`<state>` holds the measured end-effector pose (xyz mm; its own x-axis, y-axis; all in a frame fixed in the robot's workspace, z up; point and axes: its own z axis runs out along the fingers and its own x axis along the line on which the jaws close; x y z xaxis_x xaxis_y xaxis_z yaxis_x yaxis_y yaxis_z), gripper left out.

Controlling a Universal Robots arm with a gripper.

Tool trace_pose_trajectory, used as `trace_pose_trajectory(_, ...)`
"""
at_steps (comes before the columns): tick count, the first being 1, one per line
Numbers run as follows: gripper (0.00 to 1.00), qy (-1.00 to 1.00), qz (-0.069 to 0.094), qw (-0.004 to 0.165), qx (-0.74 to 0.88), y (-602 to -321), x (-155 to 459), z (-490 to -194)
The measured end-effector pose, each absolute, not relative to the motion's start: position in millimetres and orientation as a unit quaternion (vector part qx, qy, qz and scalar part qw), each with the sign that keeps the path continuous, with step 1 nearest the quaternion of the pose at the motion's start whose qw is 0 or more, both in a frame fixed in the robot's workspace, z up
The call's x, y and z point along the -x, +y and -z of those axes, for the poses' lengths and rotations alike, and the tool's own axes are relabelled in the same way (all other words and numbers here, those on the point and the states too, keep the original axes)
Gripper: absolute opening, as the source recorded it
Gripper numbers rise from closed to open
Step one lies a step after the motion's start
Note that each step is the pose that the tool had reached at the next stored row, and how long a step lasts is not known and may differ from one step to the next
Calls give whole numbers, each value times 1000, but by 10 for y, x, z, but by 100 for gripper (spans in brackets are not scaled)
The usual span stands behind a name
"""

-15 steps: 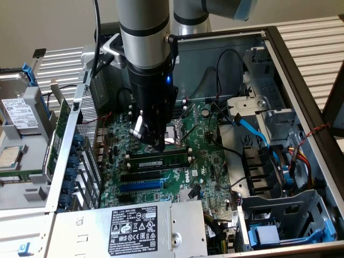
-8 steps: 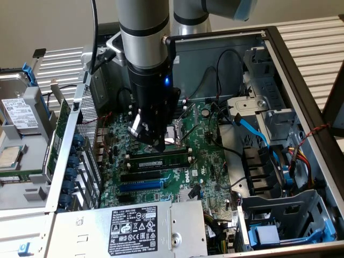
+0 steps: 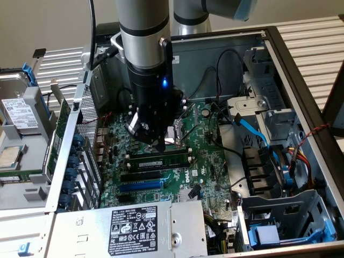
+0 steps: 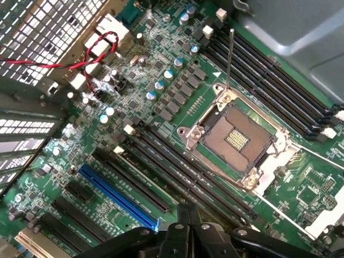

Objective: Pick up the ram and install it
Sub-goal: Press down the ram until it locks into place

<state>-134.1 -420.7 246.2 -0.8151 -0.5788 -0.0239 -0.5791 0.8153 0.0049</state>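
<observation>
The ram (image 3: 159,159) is a long green stick lying along the memory slots (image 4: 183,172) of the motherboard (image 3: 209,161), between the CPU socket (image 3: 178,132) and the blue expansion slot (image 3: 140,185). My gripper (image 3: 159,146) points straight down over the stick's middle, with its fingertips just above it or touching it; I cannot tell which. In the wrist view my gripper (image 4: 188,217) is shut, its dark fingers pressed together with nothing visible between them. Whether the stick is fully seated in its slot cannot be told.
The open computer case (image 3: 290,75) walls in the board. A power supply (image 3: 142,226) with a label lies at the near edge. Blue and black cables (image 3: 252,131) and drive bays (image 3: 279,215) crowd the exterior view's right. A hard drive (image 3: 19,113) rests outside, at that view's left.
</observation>
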Motion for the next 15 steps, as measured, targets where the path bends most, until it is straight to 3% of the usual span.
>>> trace_pose_trajectory(15,10,982,-5,11,186,-4207,1341,-2462)
